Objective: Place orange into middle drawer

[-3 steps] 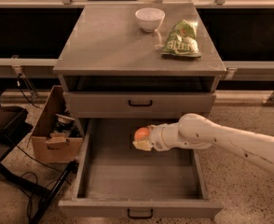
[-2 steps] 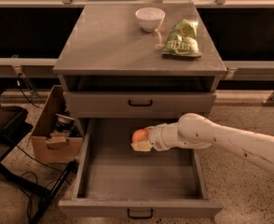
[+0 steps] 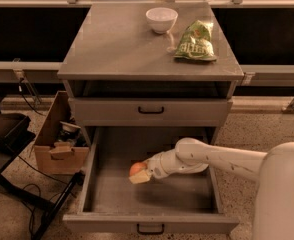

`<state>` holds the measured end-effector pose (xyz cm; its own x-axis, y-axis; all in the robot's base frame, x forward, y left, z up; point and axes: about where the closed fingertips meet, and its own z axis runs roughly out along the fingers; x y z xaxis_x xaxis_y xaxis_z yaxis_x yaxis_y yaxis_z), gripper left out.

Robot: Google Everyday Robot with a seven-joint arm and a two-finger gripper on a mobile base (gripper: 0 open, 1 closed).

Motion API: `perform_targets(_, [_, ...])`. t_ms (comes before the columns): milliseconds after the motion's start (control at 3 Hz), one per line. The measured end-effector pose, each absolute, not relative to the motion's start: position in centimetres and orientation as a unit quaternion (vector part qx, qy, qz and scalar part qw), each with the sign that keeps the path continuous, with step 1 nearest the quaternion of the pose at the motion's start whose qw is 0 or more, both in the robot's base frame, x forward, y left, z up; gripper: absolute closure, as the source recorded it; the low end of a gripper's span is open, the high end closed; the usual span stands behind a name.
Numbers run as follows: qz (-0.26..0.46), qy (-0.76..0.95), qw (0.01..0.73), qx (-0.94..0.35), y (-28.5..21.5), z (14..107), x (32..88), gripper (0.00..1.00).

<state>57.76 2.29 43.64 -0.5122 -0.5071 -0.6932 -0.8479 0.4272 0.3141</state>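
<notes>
Camera view, gripper [image 3: 140, 175] seemingly clasping orange [image 3: 136, 167], over open middle drawer [image 3: 152, 198]

Lab: floor cables [image 3: 18, 190], robot's end effector [image 3: 139, 173] holding orange [image 3: 136, 167] in middle drawer [image 3: 187, 223].

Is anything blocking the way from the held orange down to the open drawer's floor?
Nothing visible does. The gripper holds the orange over the left part of the open middle drawer, and the floor beneath it looks bare.
</notes>
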Motion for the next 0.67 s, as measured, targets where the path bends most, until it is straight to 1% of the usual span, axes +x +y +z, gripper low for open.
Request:
perform_targets(333, [0.356,0.807,0.223,-0.416,4.26,37.41,57.08,1.00])
perform_targets(667, [0.361,0.808,0.218,-0.412,4.52,36.63,56.71,0.82])
